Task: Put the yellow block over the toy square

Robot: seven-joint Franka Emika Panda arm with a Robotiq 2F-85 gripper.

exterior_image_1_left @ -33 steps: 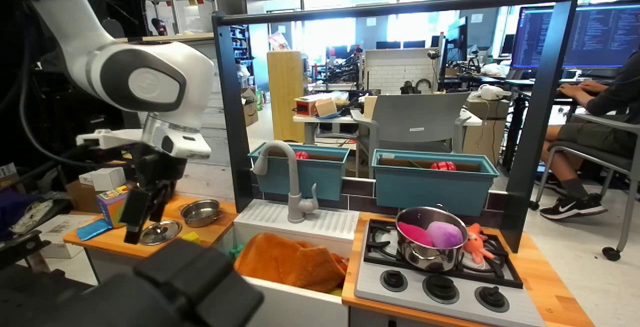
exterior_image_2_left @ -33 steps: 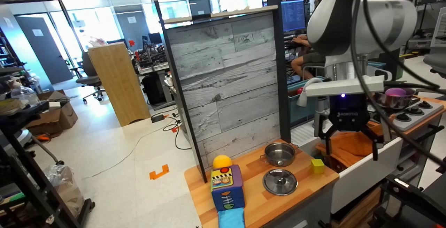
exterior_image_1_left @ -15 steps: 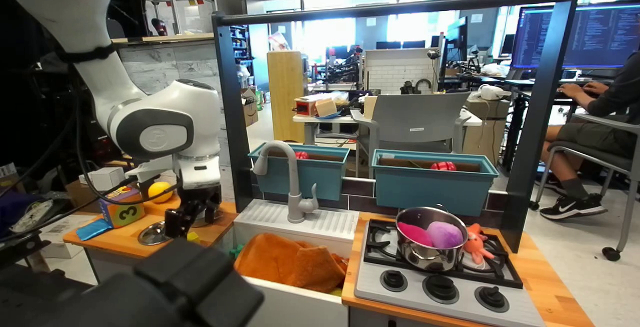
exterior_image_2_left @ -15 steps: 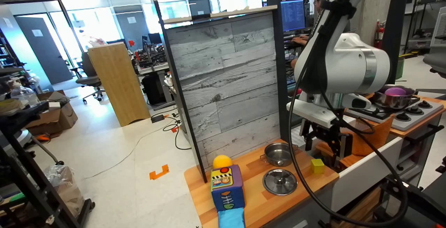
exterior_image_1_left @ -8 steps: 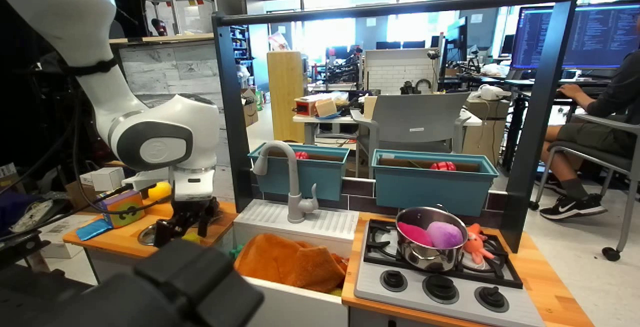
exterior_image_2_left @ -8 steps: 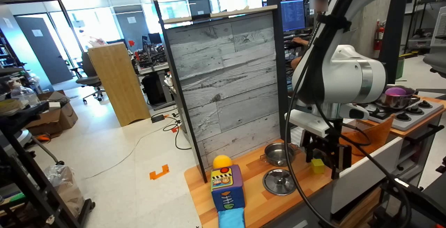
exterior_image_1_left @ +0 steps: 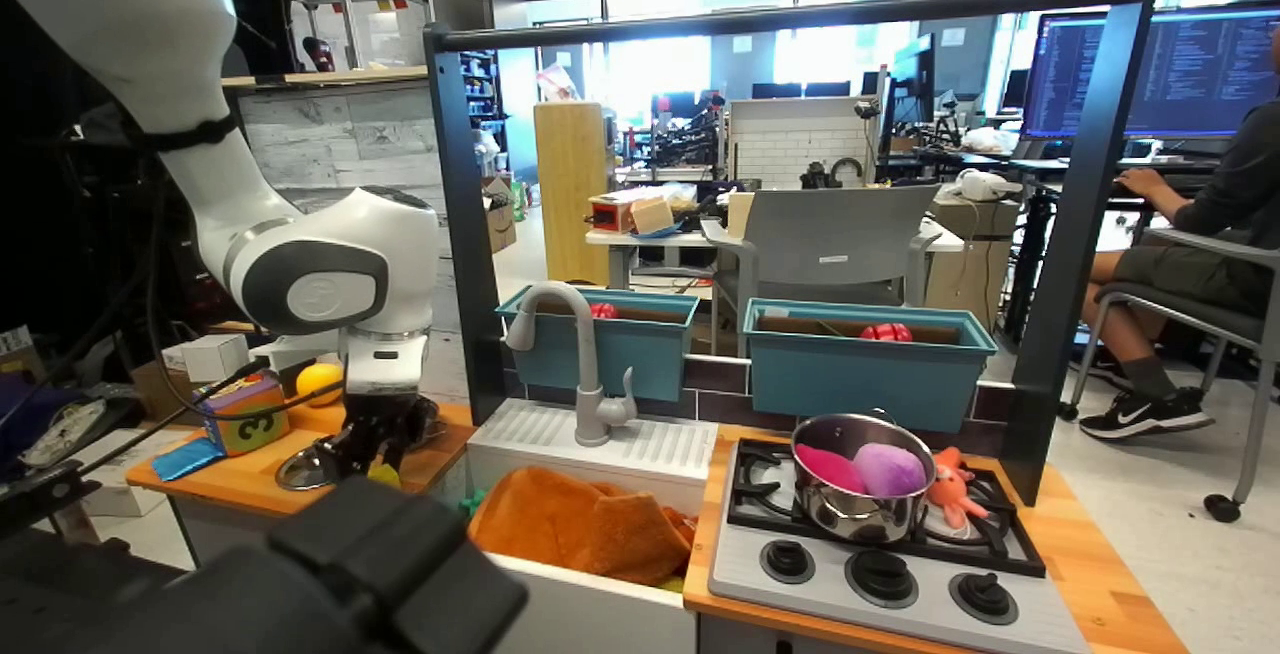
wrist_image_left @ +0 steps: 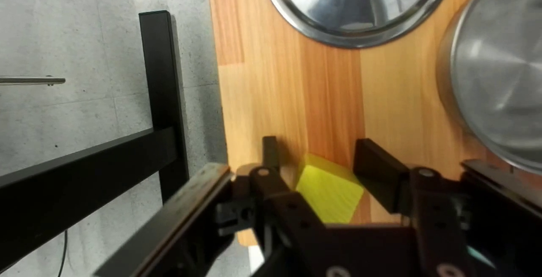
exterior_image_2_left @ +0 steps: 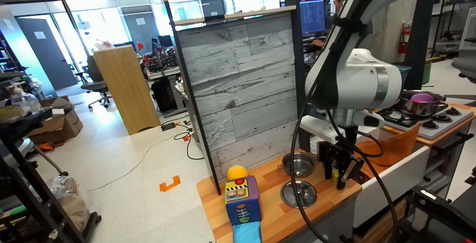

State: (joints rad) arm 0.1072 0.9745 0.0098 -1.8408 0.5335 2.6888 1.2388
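The yellow block (wrist_image_left: 327, 196) rests on the wooden counter, turned at an angle to the jaws. My gripper (wrist_image_left: 316, 152) reaches down around it, partly closed but still open. In the wrist view, the right finger (wrist_image_left: 377, 171) is at or very near one corner of the block, while a gap shows toward the left finger (wrist_image_left: 270, 152). In an exterior view, the fingers hide much of the block (exterior_image_2_left: 335, 176). The toy square, a soft cube (exterior_image_2_left: 242, 200) in purple, blue and yellow, stands at the counter's far end, with a blue flap lying beside it.
Between block and cube lie a metal lid (exterior_image_2_left: 293, 194) and a small metal pot (exterior_image_2_left: 303, 163). An orange-yellow ball (exterior_image_2_left: 237, 171) sits behind the cube. A grey panel (exterior_image_2_left: 238, 87) rises along the counter's back. The sink holds an orange cloth (exterior_image_1_left: 580, 524).
My gripper has come down around the yellow block. Its jaws have narrowed in the last half second. The block and cube stay where they were.
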